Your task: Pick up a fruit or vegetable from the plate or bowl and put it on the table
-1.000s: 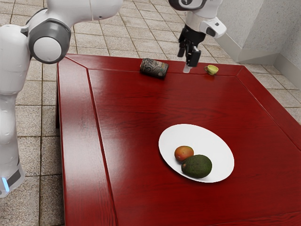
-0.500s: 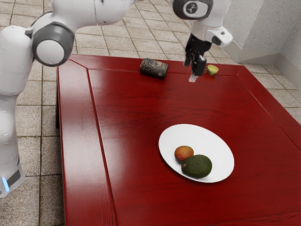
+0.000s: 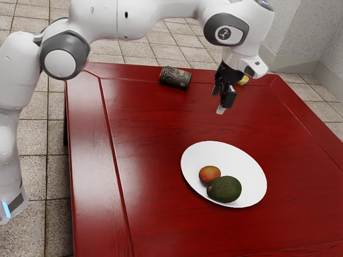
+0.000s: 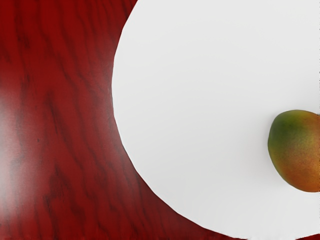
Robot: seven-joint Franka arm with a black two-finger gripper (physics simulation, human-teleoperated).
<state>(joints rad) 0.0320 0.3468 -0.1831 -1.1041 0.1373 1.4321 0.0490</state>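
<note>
Item: my pincer [image 3: 221,100], spread, hangs over the tabletop [image 3: 155,139]. Item: white plate [image 3: 236,160], holding mango [image 3: 209,174] beside avocado [image 3: 225,189].

Pale square tiles [image 3: 33,140] surround the red wooden table [image 3: 155,123], beneath what seems a speckled grey wall [image 3: 296,27].

Our smooth white arm [image 3: 144,19]: rounded segments. Dark grey ring [image 3: 79,47] round a flat white disc [image 3: 60,64]; round dark emblem [image 3: 224,34]; bright blue strip [image 3: 6,209] low down. Our black two-finger gripper [image 3: 222,98] shows a pale tip [image 3: 220,110].
</note>
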